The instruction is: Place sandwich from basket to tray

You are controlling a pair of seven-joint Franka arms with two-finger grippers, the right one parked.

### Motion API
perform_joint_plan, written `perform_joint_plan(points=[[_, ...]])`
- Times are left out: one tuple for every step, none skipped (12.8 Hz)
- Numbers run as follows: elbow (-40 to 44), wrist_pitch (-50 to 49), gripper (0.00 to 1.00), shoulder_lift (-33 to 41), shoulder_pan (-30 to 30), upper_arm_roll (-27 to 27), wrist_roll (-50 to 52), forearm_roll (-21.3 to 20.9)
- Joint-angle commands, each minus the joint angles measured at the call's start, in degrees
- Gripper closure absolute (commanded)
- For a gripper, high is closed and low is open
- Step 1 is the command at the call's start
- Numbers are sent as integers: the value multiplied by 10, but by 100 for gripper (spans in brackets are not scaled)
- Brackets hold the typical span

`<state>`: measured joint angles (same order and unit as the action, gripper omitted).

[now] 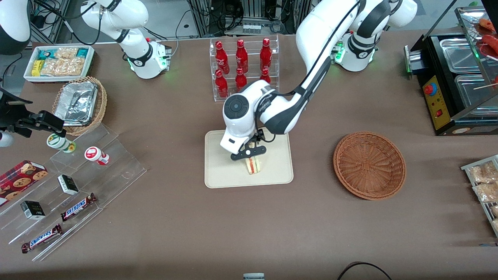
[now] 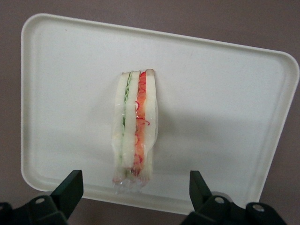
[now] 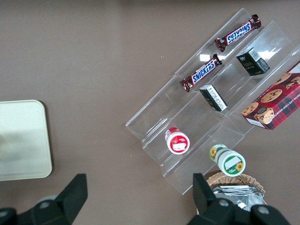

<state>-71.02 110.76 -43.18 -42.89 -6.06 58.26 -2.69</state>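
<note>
The clear-wrapped sandwich (image 1: 254,165) (image 2: 135,126), pale bread with red and green filling, stands on its edge on the cream tray (image 1: 221,177) (image 2: 220,84) in the middle of the table. My gripper (image 1: 249,152) (image 2: 136,187) hangs well above the sandwich with its fingers (image 2: 70,187) spread wide, one on each side of the wrapper's end and apart from it. Nothing is between them. The reddish-brown wicker basket (image 1: 369,165) sits empty beside the tray, toward the working arm's end of the table.
A clear rack of red bottles (image 1: 243,64) stands farther from the front camera than the tray. Clear display steps with candy bars and small boxes (image 1: 70,186) and a tan basket of foil containers (image 1: 79,105) lie toward the parked arm's end. A black warmer (image 1: 455,81) stands at the working arm's end.
</note>
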Motion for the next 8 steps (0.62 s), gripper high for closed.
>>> perform_joint_plan(points=[[-7, -67, 0, 52, 2, 8, -66, -1], [-11, -83, 0, 70, 10, 8, -82, -5], [-25, -100, 0, 92, 18, 10, -100, -2], [-42, -115, 0, 113, 39, 10, -117, 2], [-59, -126, 0, 133, 61, 8, -144, 6], [-81, -128, 0, 154, 69, 10, -181, 8], [-104, -128, 0, 172, 95, 10, -206, 8], [-129, -128, 0, 196, 112, 9, -233, 8]])
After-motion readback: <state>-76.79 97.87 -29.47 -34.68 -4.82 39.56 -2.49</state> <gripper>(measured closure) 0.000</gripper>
